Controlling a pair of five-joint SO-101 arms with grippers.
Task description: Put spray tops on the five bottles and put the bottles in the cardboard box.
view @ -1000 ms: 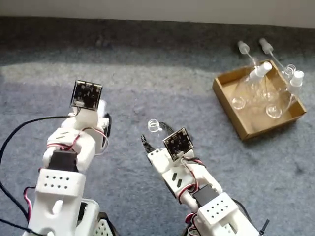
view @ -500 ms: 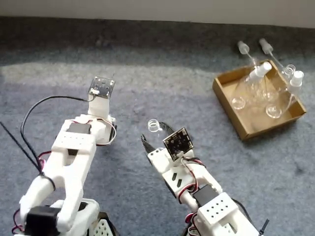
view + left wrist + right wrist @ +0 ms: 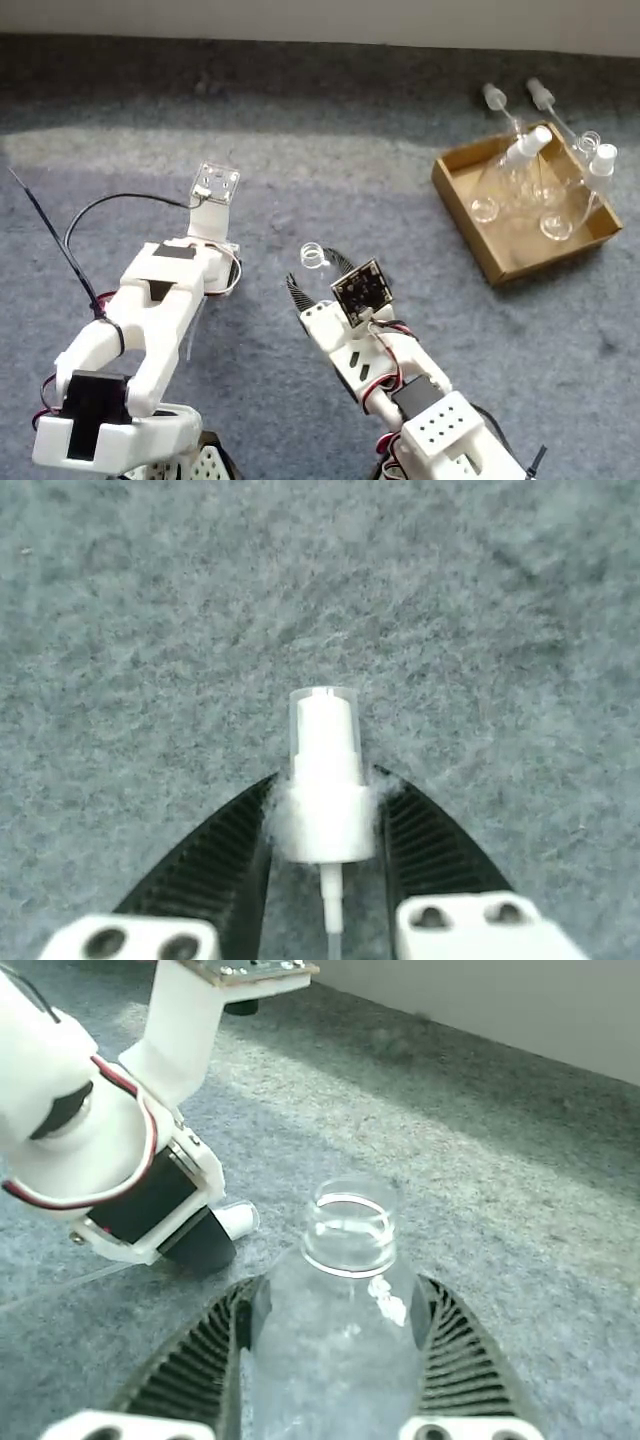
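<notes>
While the right claw (image 3: pixel 338 1292) is pinching the clear bottle (image 3: pixel 340 1350) across its shoulders, with the open neck (image 3: pixel 348 1222) sticking out past the fingertips, the left claw (image 3: pixel 328 782) is gripping a white spray top (image 3: pixel 325 800) by its collar. The right claw is hanging over the grey counter (image 3: pixel 330 150), while the left is down at its surface. The whole next move is hinging on how that spray top is lying relative to the bottle's neck. It is sitting just beside the neck, on the side facing the left arm (image 3: pixel 170 300), and lower than the rim, close to the counter. Its long axis is running straight out of the left claw: the clear-capped nozzle end is pointing away from the wrist and toward the bottle, while the thin dip tube (image 3: pixel 329 920) is trailing back between the fingers. By my judgement the tube end is therefore facing the wrong way for insertion, so the left claw is needing to let go of the top on the counter and grip it anew. Well apart from the bottle, on the side away from the left arm, the cardboard box (image 3: pixel 470 215) is holding two capped bottles (image 3: pixel 520 165), with two loose spray tops (image 3: pixel 495 98) lying just beyond it.
</notes>
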